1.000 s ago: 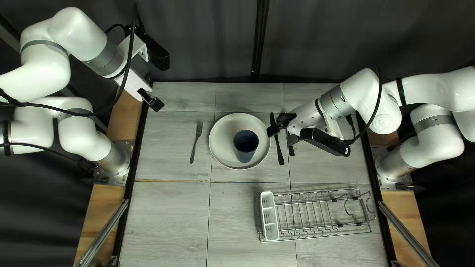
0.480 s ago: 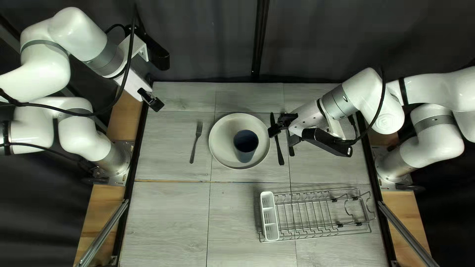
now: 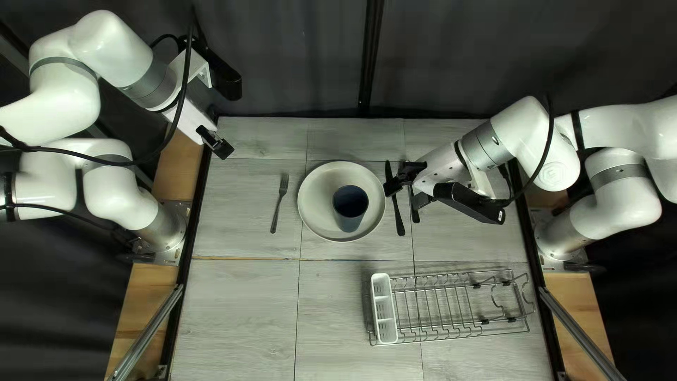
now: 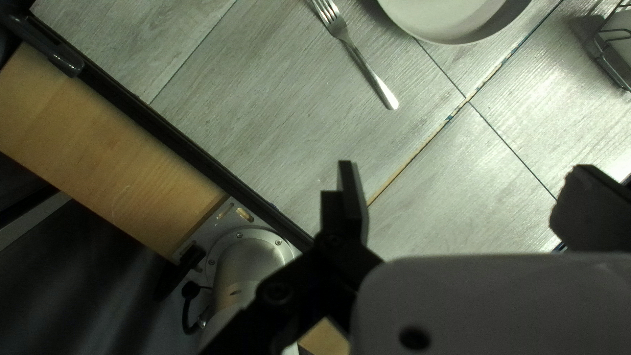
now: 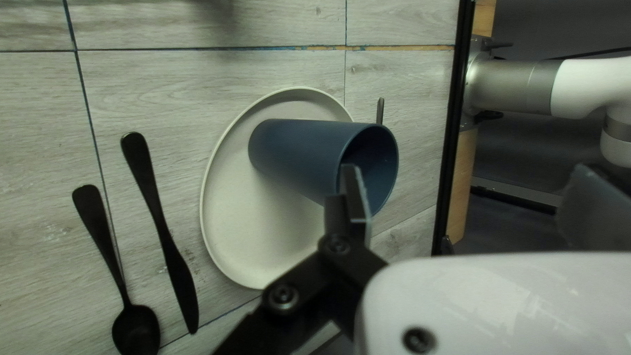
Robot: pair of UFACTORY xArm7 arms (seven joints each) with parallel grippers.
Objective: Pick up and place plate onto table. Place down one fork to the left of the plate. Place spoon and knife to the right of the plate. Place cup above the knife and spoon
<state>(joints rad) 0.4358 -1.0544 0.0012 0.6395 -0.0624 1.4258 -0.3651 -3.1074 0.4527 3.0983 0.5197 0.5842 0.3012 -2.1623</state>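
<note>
The grey tabletop (image 3: 236, 303) bears it all, with room around the plate so each thing can have its own spot; the left arm (image 3: 116, 49) is held off by the far left corner of the top left view, I think so it won't get in the way; the right arm (image 3: 511, 137) leans in over the spoon and knife, I think to get at the cup next.

The drying rack (image 3: 482, 322) sits well apart, nearer the near edge; the plate (image 3: 317, 201) lies flat in the middle, so the rest can line up by it; the cup (image 3: 350, 201) stands upright on the plate, open end up; that is not its end spot, as it should go above the knife and spoon.

The knife (image 5: 161, 220) is just beside the plate, with the spoon (image 5: 136, 329) next out; their handles point to the near edge, handy for someone sitting there; the fork (image 3: 282, 190) is on the plate's left, handle that way too.

The left fingers (image 4: 353, 197) are wide, with nothing in them; the right fingers (image 5: 358, 204) are wide too, one in front of the cup; I can't tell if it touches.
</note>
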